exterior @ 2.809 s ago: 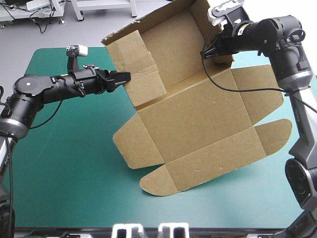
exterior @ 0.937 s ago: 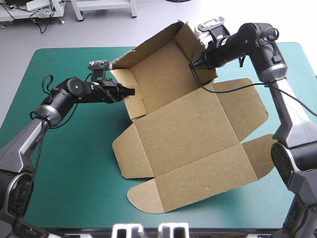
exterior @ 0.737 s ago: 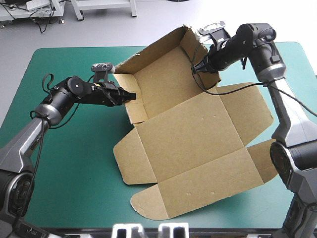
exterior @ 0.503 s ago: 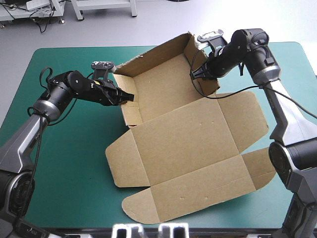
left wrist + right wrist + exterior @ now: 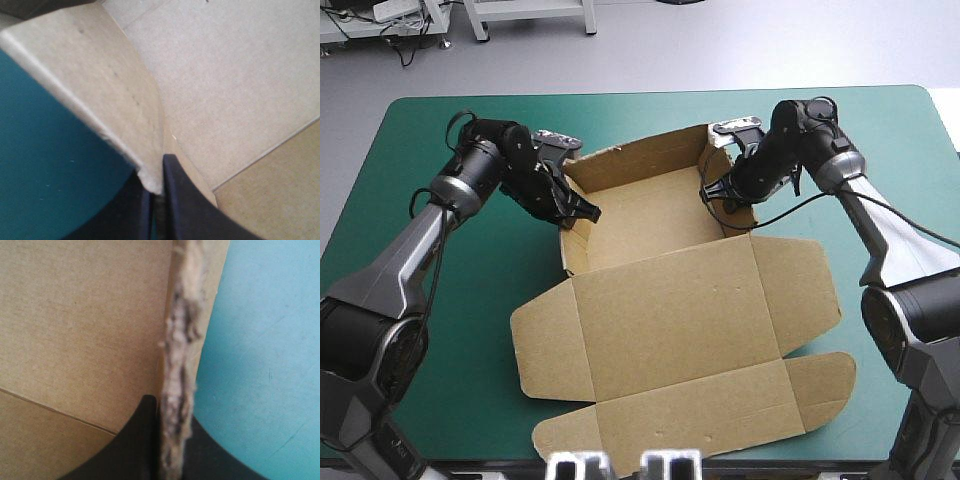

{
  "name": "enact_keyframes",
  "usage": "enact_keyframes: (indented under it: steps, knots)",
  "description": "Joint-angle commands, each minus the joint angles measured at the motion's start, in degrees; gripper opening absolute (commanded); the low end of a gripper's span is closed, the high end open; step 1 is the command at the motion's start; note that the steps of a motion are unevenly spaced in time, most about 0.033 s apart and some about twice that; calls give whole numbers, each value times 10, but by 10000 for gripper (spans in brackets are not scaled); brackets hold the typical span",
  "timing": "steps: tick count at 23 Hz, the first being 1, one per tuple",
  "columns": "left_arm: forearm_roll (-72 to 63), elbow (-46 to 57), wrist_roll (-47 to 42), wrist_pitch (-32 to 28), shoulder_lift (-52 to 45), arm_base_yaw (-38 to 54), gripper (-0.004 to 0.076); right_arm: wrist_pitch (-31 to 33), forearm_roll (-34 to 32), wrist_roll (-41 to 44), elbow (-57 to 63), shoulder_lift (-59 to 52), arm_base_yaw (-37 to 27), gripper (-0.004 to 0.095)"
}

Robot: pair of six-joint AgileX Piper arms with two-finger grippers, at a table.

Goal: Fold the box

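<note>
The brown box (image 5: 670,310) is being lowered onto the teal-green cover as an open tray at the far side, with its lid and flaps spread flat toward the near edge. My left gripper (image 5: 588,211) is shut on the tray's left wall; in the left wrist view its black fingers (image 5: 180,200) pinch that wall's edge (image 5: 125,115). At the tray's right wall my right gripper (image 5: 712,193) is shut on the board. The right wrist view shows the frayed wall edge (image 5: 181,370) rising between that gripper's fingers (image 5: 140,440).
Teal-green cover (image 5: 450,330) shows bare to the left of the box and along the right edge (image 5: 910,180). The lid's rounded flaps (image 5: 820,385) reach close to the table's near edge.
Both arms are lowering the box from a raised tilt down onto the table. The tray walls now stand upright and the lid is nearer the front edge.
</note>
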Motion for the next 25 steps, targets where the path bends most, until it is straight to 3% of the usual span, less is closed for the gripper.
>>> enact_keyframes:
  steps: [1,9,12,16,19,25]
  knots:
    - [-2,-24,-1,-18,-8,-41,-8,28,31,-14,12,-31,8,-16]
    - [-9,-25,-13,-35,29,-97,-8,28,-113,33,65,-33,67,-16]
    - [-4,-25,-15,-27,34,-110,-8,28,-88,37,65,-44,70,-17]
    - [21,-25,-20,-13,34,-114,-8,15,-125,66,65,-48,69,-18]
    - [24,-25,-30,-13,35,-114,-8,-1,-113,74,65,-46,47,-18]
    - [28,-25,-60,-37,35,-114,-8,28,-112,92,65,-42,6,-18]
